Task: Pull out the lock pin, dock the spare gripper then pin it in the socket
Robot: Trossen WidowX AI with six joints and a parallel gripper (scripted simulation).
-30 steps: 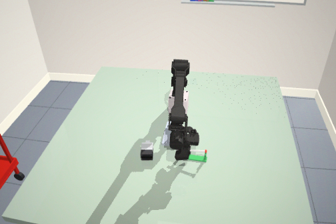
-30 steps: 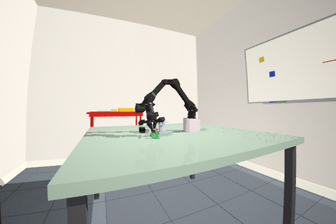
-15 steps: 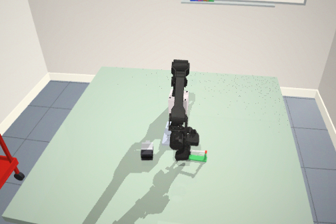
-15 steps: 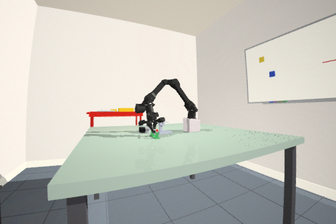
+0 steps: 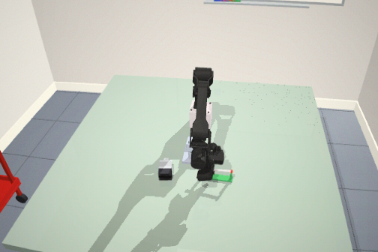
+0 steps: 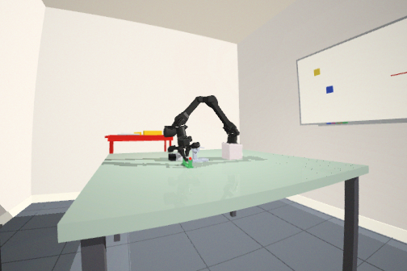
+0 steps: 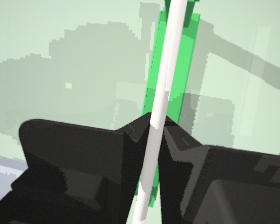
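Note:
The lock pin, a white rod [image 5: 223, 170] [image 7: 165, 82] with a red head, runs lengthwise above the green cradle [image 5: 223, 178] [image 6: 188, 164] [image 7: 187, 75]. In the wrist view it passes in front of the cradle's upright end; whether it rests there I cannot tell. My gripper [image 7: 156, 119] is shut on the pin, low over the cradle. The pale blue mount [image 5: 187, 157] [image 6: 200, 160] [image 7: 5, 182] stands beside the arm, its socket mostly hidden in the top view. The spare gripper, a white and black block [image 5: 165, 170], stands on the table apart from the mount.
The arm's pale pink base block [image 5: 193, 115] [image 6: 232, 151] stands behind the mount on the green table [image 5: 94, 133]. A red cart [image 5: 8, 187] [image 6: 137, 138] stands off the table. The arm's shadow crosses the table around the spare gripper and cradle.

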